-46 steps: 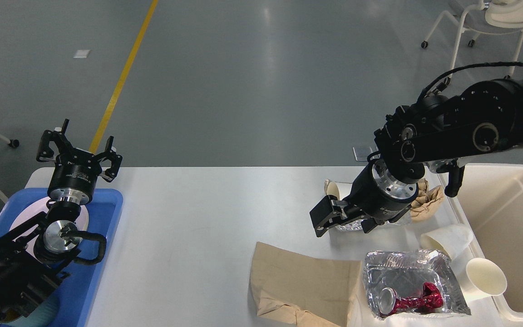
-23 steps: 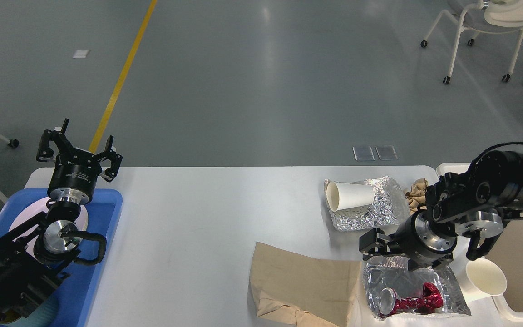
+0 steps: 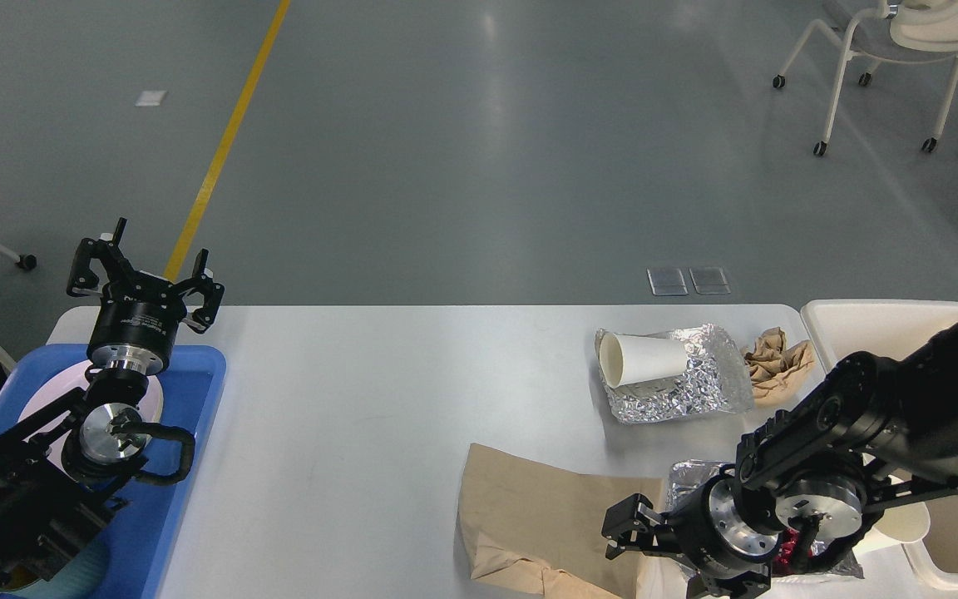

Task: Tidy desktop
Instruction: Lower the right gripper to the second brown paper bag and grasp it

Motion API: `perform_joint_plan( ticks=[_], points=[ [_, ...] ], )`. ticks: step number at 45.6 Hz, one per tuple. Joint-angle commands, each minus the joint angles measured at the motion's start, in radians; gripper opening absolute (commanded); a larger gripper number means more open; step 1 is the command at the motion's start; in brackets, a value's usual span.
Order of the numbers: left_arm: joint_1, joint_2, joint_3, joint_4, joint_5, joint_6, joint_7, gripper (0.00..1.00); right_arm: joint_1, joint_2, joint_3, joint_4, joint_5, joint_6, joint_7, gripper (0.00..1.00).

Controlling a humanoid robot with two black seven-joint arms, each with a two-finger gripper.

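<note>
The white desktop fills the lower view. My left gripper is open and empty above its far left corner, over the blue tray. My right gripper hangs low at the near right, between the flat brown paper bag and a foil tray. My arm hides most of that tray. Its fingers are dark and I cannot tell them apart. A white paper cup lies on crumpled foil. Crumpled brown paper lies next to the foil.
A cream bin stands at the desktop's right edge. A white plate lies in the blue tray under my left arm. Part of another paper cup shows behind my right arm. A chair stands on the floor far right.
My right arm has swung from above the cup and foil down toward the near edge. It now covers the foil tray and the two cups near the bin. The left arm has not moved.
</note>
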Motion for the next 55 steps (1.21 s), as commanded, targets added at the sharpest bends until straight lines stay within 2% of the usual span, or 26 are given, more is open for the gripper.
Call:
perform_joint_plan(
  ticks=[1,10,33,36,37,39,42,51,55],
  points=[
    [-0.001,0.000,0.000,0.000,0.000,0.000,0.000,0.97,-0.079,0.004,0.094,-0.010,0.071,-0.040,0.001,1.00],
    [0.000,0.000,0.000,0.000,0.000,0.000,0.000,0.97,-0.128,0.007,0.172,-0.027,0.108,-0.069,0.003,1.00],
    [0.000,0.000,0.000,0.000,0.000,0.000,0.000,0.97,-0.260,0.055,0.235,-0.145,0.270,-0.270,0.006,0.92],
    [0.000,0.000,0.000,0.000,0.000,0.000,0.000,0.97,-0.269,0.065,0.235,-0.150,0.292,-0.290,0.006,0.81],
    [0.000,0.000,0.000,0.000,0.000,0.000,0.000,0.97,-0.271,0.067,0.237,-0.150,0.299,-0.297,0.006,0.75],
    [0.000,0.000,0.000,0.000,0.000,0.000,0.000,0.97,-0.272,0.068,0.245,-0.150,0.312,-0.319,0.006,0.55],
    [0.000,0.000,0.000,0.000,0.000,0.000,0.000,0.97,-0.276,0.068,0.257,-0.151,0.315,-0.350,0.004,0.36],
    [0.000,0.000,0.000,0.000,0.000,0.000,0.000,0.97,-0.325,0.085,0.314,-0.168,0.315,-0.452,0.004,0.01],
    [-0.001,0.000,0.000,0.000,0.000,0.000,0.000,0.97,-0.349,0.108,0.327,-0.177,0.316,-0.486,0.003,0.00]
  ],
)
